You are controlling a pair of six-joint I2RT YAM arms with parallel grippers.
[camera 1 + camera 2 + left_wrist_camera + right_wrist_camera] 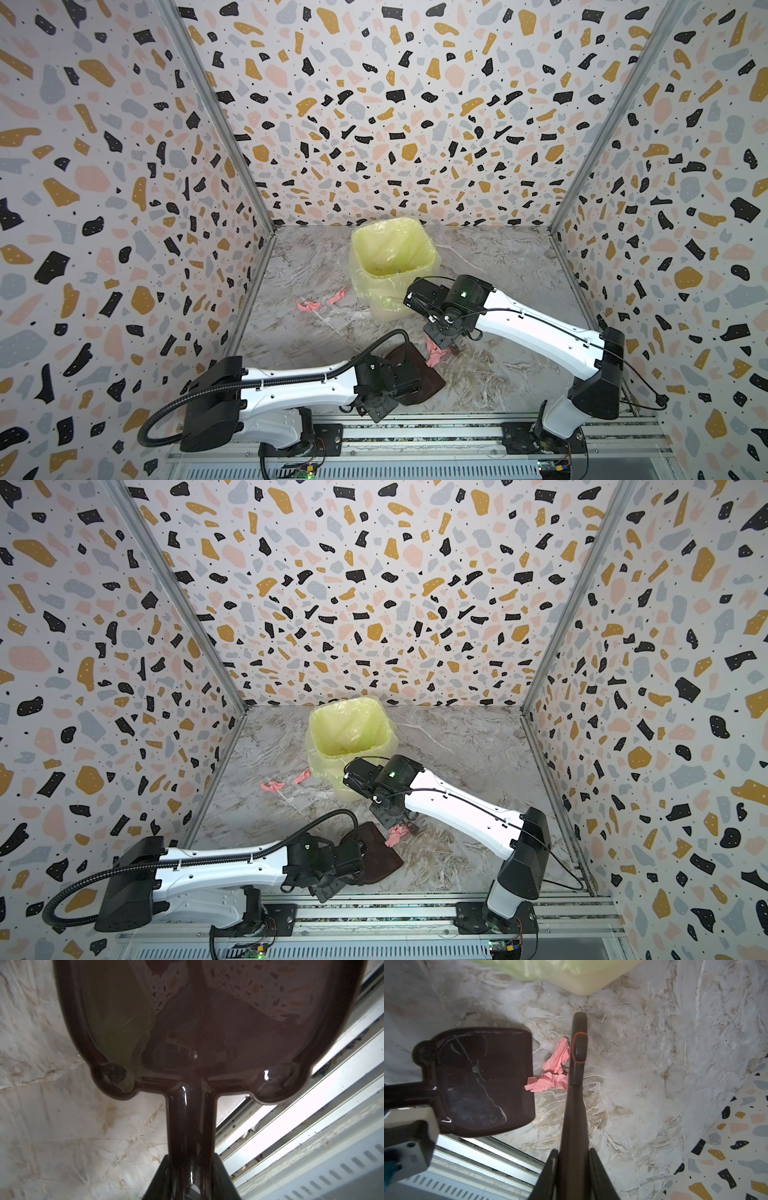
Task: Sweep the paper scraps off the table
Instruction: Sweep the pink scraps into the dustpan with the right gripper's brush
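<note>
Between left gripper's (191, 1176) clamped dustpan (483, 1080) and right gripper's (573, 1167) clamped brush (578, 1049), paper scraps (554, 1068) stretch along it.

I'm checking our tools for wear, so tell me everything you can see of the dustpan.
The dustpan is dark brown glossy plastic: a flat, roughly square tray with a raised rim on three sides, two rounded bumps at the back corners and a straight handle. Its floor is scuffed with pale scratches and holds nothing. The left gripper is shut on the handle. It lies near the front edge of the table, open lip facing the pink paper scraps, one of which seems to touch it.
</note>
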